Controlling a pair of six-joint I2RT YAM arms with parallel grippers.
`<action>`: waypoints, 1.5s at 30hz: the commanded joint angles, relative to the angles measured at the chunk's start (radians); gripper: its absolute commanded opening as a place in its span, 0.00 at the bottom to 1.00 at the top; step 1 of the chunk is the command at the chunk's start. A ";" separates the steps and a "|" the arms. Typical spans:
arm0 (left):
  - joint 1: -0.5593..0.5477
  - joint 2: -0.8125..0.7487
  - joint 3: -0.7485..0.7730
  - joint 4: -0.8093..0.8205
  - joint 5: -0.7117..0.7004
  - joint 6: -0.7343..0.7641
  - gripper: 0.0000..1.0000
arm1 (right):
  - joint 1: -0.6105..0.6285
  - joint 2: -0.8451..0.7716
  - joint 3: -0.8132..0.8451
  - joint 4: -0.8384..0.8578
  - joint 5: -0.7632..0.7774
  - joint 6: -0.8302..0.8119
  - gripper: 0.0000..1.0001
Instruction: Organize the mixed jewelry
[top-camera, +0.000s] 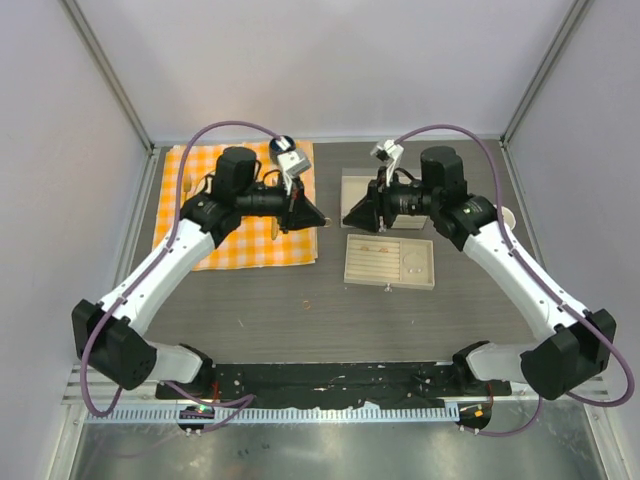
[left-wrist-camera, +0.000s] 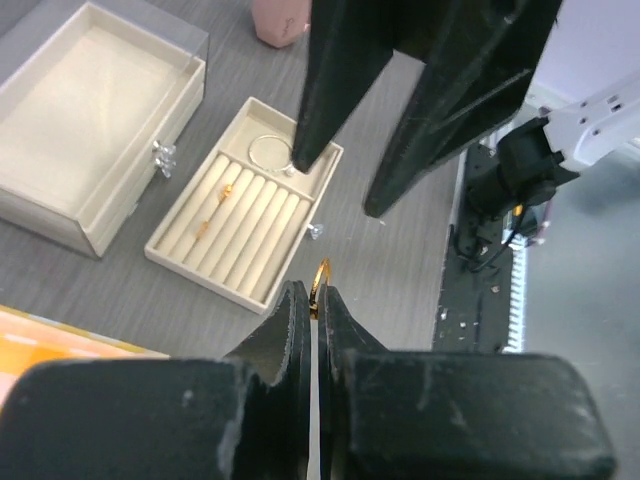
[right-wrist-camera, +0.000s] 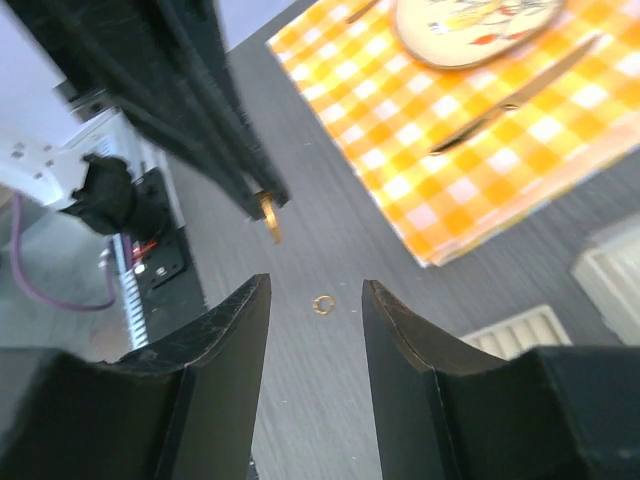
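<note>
My left gripper (left-wrist-camera: 312, 292) is shut on a small gold ring (left-wrist-camera: 320, 283), held edge-on above the grey table; it shows in the top view (top-camera: 308, 213) and the held ring in the right wrist view (right-wrist-camera: 268, 216). My right gripper (right-wrist-camera: 316, 288) is open and empty, facing the left one (top-camera: 352, 217). Another gold ring (right-wrist-camera: 323, 304) lies on the table below it (top-camera: 307, 303). The beige ring tray (left-wrist-camera: 262, 268) holds two gold rings (left-wrist-camera: 225, 189) and a thin silver hoop (left-wrist-camera: 268, 153).
A beige drawer box (left-wrist-camera: 90, 120) stands behind the tray (top-camera: 362, 183). An orange checked cloth (top-camera: 235, 245) at the left carries a plate (right-wrist-camera: 470, 25), a knife (right-wrist-camera: 510, 105) and a fork. A pink cup (left-wrist-camera: 280, 20) stands at the far right.
</note>
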 joint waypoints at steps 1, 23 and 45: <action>-0.112 0.088 0.164 -0.275 -0.189 0.261 0.00 | -0.054 -0.075 0.011 -0.007 0.178 -0.024 0.48; -0.422 0.668 0.668 -0.589 -0.727 0.759 0.00 | -0.338 -0.299 -0.082 -0.071 0.882 0.058 0.47; -0.491 0.901 0.822 -0.563 -0.735 0.908 0.00 | -0.477 -0.302 -0.180 -0.088 0.812 0.048 0.45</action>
